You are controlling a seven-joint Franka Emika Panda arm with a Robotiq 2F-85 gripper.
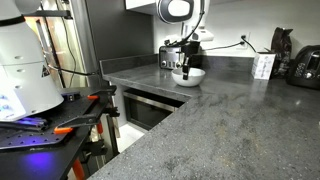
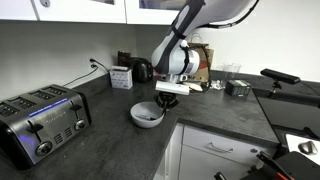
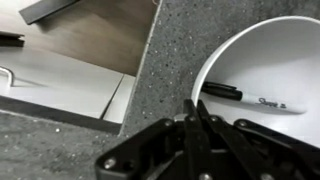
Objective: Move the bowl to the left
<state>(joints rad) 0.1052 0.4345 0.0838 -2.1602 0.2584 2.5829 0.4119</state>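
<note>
The white bowl (image 1: 190, 76) sits on the grey speckled counter near its inner corner edge; it also shows in an exterior view (image 2: 146, 115) and in the wrist view (image 3: 270, 70). A black marker (image 3: 245, 97) lies inside it. My gripper (image 3: 192, 108) points down at the bowl's near rim, with its fingers closed together on the rim. In both exterior views the gripper (image 1: 186, 67) (image 2: 166, 98) stands over the bowl's edge.
A silver toaster (image 2: 40, 122) stands on the counter, seen behind the arm in an exterior view (image 1: 170, 52). A white box (image 1: 263, 66) and a dark appliance (image 1: 305, 66) stand by the wall. The counter edge and a closed drawer (image 1: 150, 105) lie close to the bowl.
</note>
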